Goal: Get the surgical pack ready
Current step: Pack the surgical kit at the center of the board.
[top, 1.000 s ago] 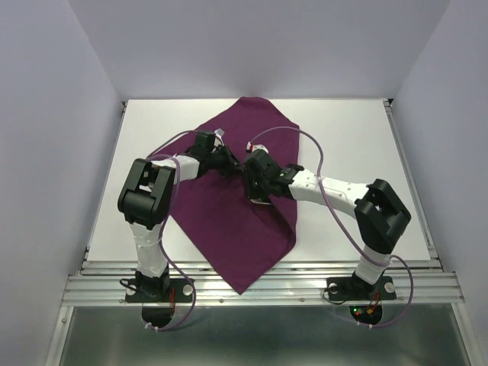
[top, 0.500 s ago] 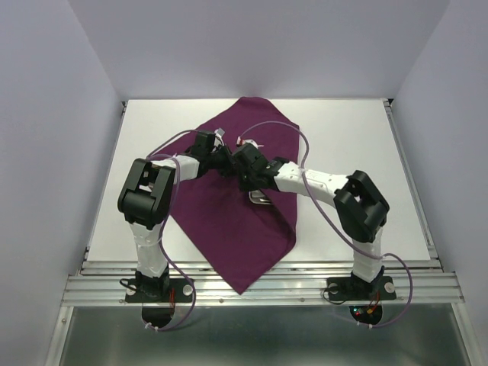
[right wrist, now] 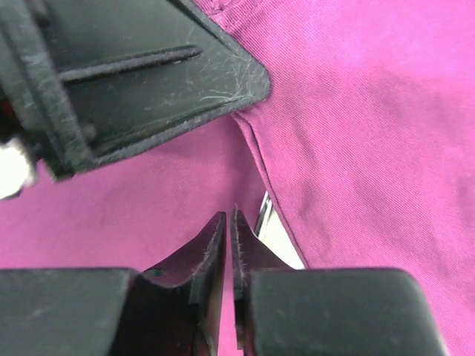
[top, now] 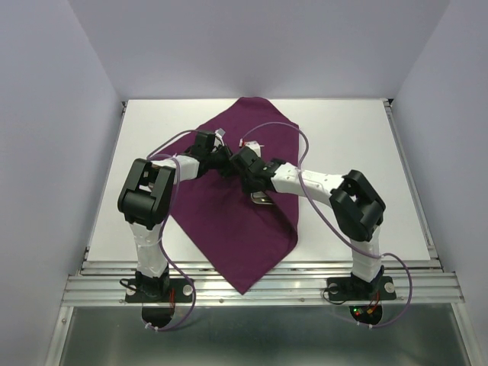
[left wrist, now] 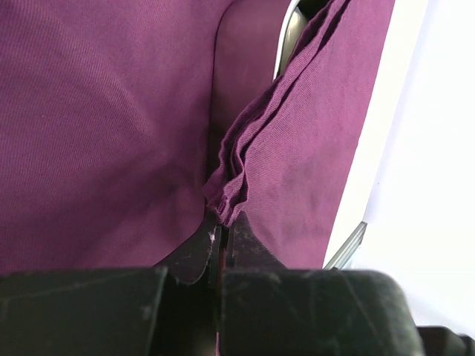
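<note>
- The purple cloth wrap (top: 229, 229) is lying spread as a diamond on the white tabletop (top: 351, 145). Both arms are meeting over its middle.
- The left arm's fingers (left wrist: 194, 256) are clamping together on a bunched ridge of the wrap. The ridge's long axis is running straight away from those fingertips toward a curved steel rim at the top of the left wrist view.
- The right arm's fingers (right wrist: 208, 252) are standing almost together, with only a dark slit between them. They are hovering right at a folded cloth edge, and whether any layer is nipped between them cannot be told.
- The steel tray (top: 263, 200) is sitting mostly under the wrap. Only a short stretch of it is peeking out, just nearside of the two wrists.
- The relation that is mattering most is this: the folded edge and the tray sliver are lying just beyond the right fingertips, slightly to their right. The right arm therefore looks to be the nearer one for taking that flap, while the left is anchoring the ridge.
- The overhead view is giving the wrap's whole outline and the tray's place, but the wrists are hiding the fingertips there.
- The left wrist view alone is showing the pinch on the ridge. The right wrist view alone is showing the near-closed slit, with the left arm's black housing just above it.
- No instruments or gauze are showing in any view.
</note>
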### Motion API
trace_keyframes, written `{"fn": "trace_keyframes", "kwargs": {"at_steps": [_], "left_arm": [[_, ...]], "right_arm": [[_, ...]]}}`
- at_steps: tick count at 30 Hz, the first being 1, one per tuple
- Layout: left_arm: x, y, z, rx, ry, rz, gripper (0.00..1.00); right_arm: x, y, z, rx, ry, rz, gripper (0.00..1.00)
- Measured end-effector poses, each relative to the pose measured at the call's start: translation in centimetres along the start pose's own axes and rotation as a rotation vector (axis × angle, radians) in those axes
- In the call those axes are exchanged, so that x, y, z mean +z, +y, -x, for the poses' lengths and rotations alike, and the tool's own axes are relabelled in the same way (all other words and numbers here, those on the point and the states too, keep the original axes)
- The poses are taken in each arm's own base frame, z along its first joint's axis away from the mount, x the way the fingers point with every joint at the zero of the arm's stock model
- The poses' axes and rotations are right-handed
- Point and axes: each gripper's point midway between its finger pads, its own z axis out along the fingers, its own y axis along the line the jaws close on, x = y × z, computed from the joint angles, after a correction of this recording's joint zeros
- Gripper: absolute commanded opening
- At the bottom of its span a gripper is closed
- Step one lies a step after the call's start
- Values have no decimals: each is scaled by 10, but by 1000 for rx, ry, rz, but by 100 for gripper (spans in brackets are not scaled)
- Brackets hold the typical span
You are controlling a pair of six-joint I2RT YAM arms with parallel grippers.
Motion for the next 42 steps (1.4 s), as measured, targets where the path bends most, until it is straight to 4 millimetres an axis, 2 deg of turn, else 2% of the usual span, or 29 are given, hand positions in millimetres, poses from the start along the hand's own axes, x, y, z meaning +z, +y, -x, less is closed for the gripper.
{"fn": "trace_keyframes", "kwargs": {"at_steps": [4,6,10,12,16,19,22,25,29,33,42], "left_arm": [[0,0,0,3,0,0,0],[0,0,0,5,0,0,0],[0,0,0,7,-1,0,0],[0,0,0,9,0,0,0],[1,1,0,8,2,0,0],[1,1,0,8,3,-1,0],[1,1,1,7,5,-3,0],[1,1,2,9,6,-5,0],[1,1,3,14,5,-8,0],[1,0,3,14,5,-9,0],[1,0,3,14,5,-8,0]], "right_arm": [[-15,-1,3,-9,-12,35,17],[-29,-2,11,-7,-37,49,19],[-49,-4,45,24,-119,73,19],[-50,-11,68,57,-154,69,19],[-33,-40,113,137,-206,29,19],[-2,-69,140,189,-219,-24,19],[25,-81,156,213,-221,-51,19],[51,-83,168,225,-226,-61,19],[76,-84,178,234,-224,-68,19],[94,-82,187,242,-227,-59,19],[103,-80,167,222,-142,-14,19]]}}
